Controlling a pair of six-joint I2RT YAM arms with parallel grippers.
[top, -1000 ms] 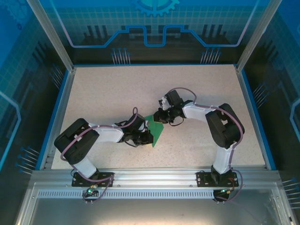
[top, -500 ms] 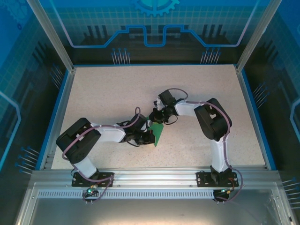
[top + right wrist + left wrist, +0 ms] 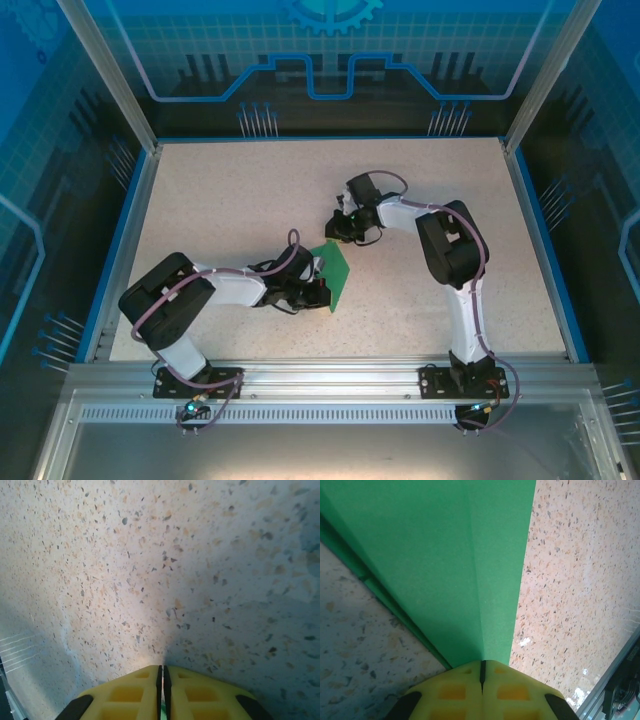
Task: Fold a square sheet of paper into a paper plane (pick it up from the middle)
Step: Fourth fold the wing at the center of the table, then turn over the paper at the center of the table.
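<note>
The speckled beige tabletop [image 3: 230, 190] offered open passage across its far half and beside both side edges. The centre was crowded: a folded bright-green paper sheet [image 3: 336, 272] sat between the black-and-white left arm [image 3: 230, 285] and right arm [image 3: 450, 250]. A raised blue rim [image 3: 125, 240] bounded the sides.

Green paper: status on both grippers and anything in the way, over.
Left gripper jaws shut on the creased green paper. Right gripper jaws slightly open, over bare table just past the paper's far corner. No obstruction seen.
</note>
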